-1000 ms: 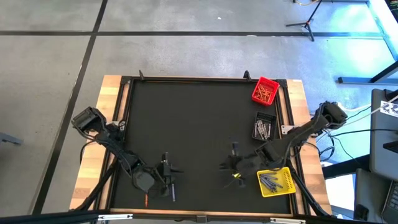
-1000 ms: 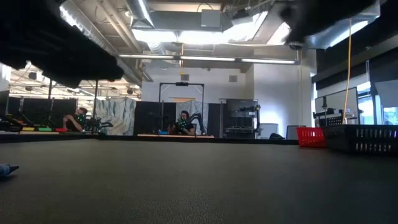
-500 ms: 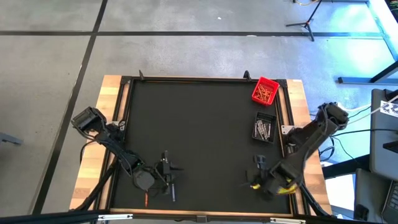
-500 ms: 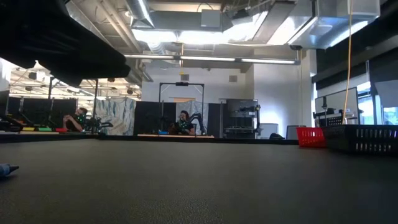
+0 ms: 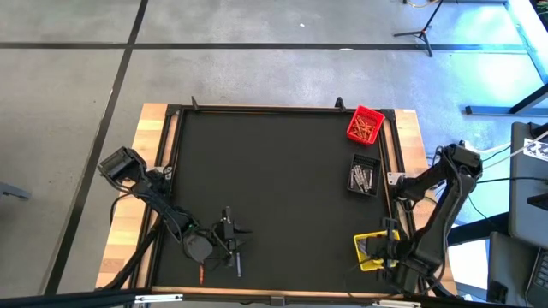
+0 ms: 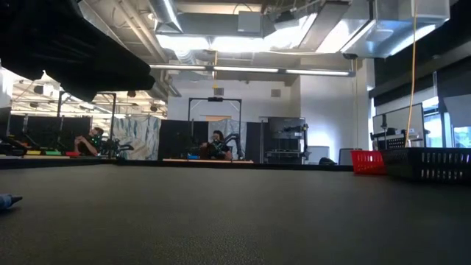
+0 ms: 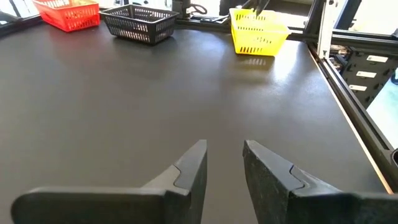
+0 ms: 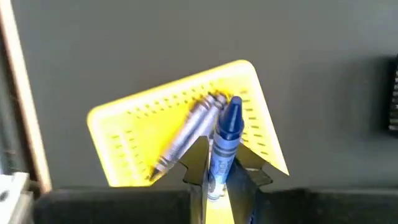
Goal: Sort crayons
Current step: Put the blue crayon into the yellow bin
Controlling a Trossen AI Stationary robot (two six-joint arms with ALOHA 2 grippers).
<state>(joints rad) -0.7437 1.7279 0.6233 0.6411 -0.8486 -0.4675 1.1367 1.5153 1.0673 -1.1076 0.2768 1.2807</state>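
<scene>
A dark mat (image 5: 274, 188) covers the table. The right claw (image 8: 217, 171) hangs above the yellow bin (image 8: 124, 115), clenched on a blue crayon (image 8: 224, 140) — light, stiff, waxy, probably best pinched mid-shaft. Grey crayons (image 8: 186, 134) lie in the bin beneath it. The left claw (image 7: 224, 165) waits released over bare mat; loose crayons (image 5: 235, 267) lie just beside it. From overhead, the right arm hides its own claw — and part of the bin.

Blue crayon (image 8: 227, 134), yellow perforated bin (image 8: 127, 134), red bin (image 5: 366, 125), black mesh bin (image 5: 364, 175).
</scene>
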